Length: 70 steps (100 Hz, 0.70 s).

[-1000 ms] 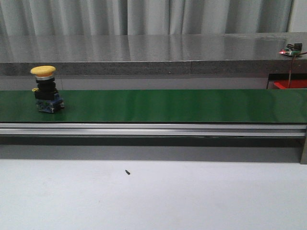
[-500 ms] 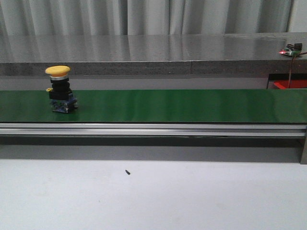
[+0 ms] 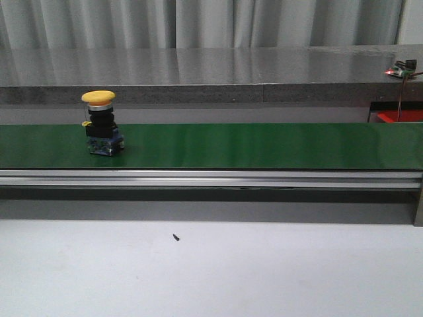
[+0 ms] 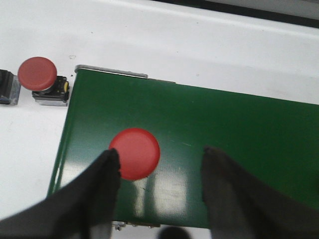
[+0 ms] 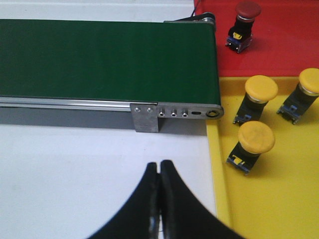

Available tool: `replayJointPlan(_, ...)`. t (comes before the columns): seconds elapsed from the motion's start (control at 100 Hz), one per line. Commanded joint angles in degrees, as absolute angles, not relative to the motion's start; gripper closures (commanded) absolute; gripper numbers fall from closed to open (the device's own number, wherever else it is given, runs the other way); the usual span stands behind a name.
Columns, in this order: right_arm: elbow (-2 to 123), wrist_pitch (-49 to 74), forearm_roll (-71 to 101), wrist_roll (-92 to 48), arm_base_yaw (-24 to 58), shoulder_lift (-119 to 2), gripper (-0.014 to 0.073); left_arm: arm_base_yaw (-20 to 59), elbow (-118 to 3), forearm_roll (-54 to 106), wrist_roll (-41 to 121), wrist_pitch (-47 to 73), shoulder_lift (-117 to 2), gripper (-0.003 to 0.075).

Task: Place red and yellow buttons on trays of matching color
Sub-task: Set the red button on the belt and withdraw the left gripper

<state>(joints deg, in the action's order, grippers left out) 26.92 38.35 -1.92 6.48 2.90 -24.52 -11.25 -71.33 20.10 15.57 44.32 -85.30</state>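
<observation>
The left pincer (image 4: 157,186) stands open, its two dark fingers spread above the long dark green belt (image 4: 224,144), holding nothing. Between those fingers, close against one of them, sits a round red-capped push button (image 4: 134,153) on the belt near its end. Beyond that end, off to the side of the pincer on the white table (image 4: 30,129), a second red-capped button on a yellow and black base (image 4: 41,79) stands upright, well apart from the fingers.

The right pincer (image 5: 159,172) is closed, fingertips pressed together with nothing between them, and hangs over bare white table just short of the belt's aluminium end bracket (image 5: 174,113). Ahead and to the side of it lies the flat yellow plastic tray (image 5: 279,199) with three yellow-capped buttons (image 5: 251,144) standing upright, and beyond that the bright red plastic tray (image 5: 289,45) with one dark red button (image 5: 242,22) standing on it.

In the front view a yellow-capped button on a black and blue base (image 3: 101,122) stands upright on the belt, neither pincer near it.

The step in hand appears to be feeding and sorting: the left pincer seems about to take or leave the red button under it. The right pincer would need to open, then reach the next arriving button at the belt's end and carry it to the tray of its colour.
</observation>
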Motion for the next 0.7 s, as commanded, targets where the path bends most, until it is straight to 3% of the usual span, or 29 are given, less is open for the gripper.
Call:
replayJointPlan(0.0, 28.51, 34.42, -2.05, 6.03, 2.97, -24.75, 0.0653, -9.68, -70.54, 21.77, 16.0, 41.23, -80.74, 0.0627)
replayJointPlan(0.07, 28.51, 34.42, -2.05, 6.03, 2.97, -24.75, 0.0653, -8.21, -68.09, 21.24, 16.0, 40.47, -78.6, 0.0739)
replayJointPlan(0.42, 28.51, 34.42, -2.05, 6.03, 2.97, -24.75, 0.0653, 1.41, -55.92, 20.99, 16.0, 36.04, -68.04, 0.0739)
replayJointPlan(0.69, 28.51, 34.42, -2.05, 6.03, 2.97, -24.75, 0.0653, 2.73, -48.86, 21.1, 16.0, 34.55, -59.53, 0.074)
